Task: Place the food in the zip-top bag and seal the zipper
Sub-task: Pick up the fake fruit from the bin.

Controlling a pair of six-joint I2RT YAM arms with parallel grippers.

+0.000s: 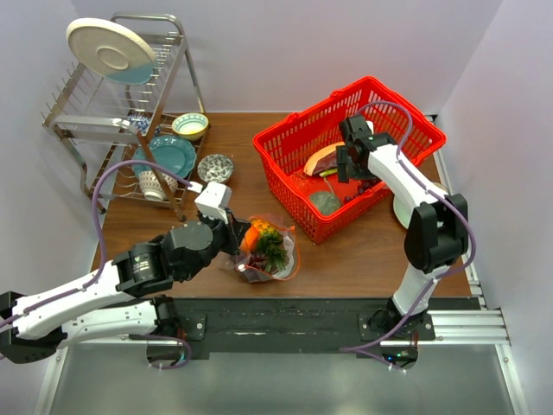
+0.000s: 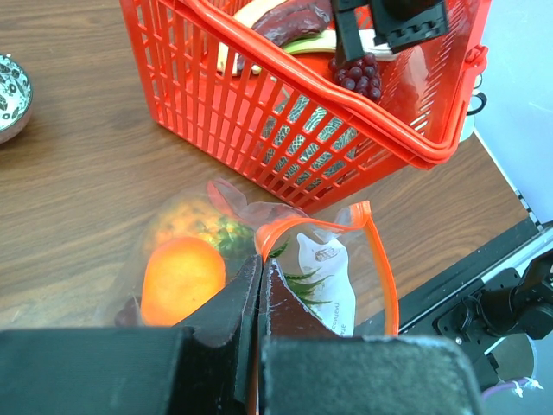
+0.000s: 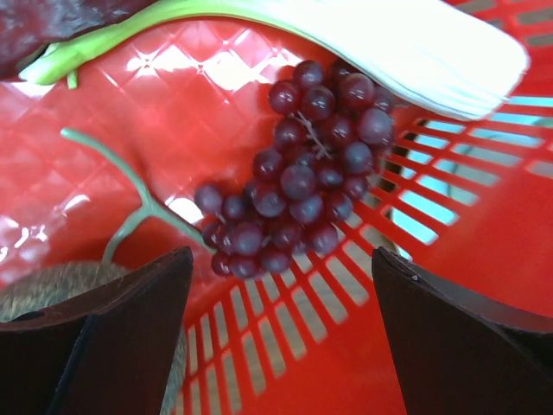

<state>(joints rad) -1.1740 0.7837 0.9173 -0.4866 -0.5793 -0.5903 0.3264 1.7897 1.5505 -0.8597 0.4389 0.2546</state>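
— Colours on the left arm [image 1: 78, 307]?
— White shells along the links, black housings at the joints, a white block at the wrist. Same on the right arm [image 1: 396, 169].
— Cabling?
— One purple cable [image 1: 387, 103] per arm, running loose outside the shells.
— And the ends?
— On the left gripper [image 2: 260, 270], dark glossy fingers [image 2: 220, 316] with flat inner faces. On the right gripper [image 3: 281, 252], broad brown-black ones with blunt, rounded corners.
— Screws, markings?
— Perhaps bolts on the black base plates [image 1: 393, 327]; too small to tell.
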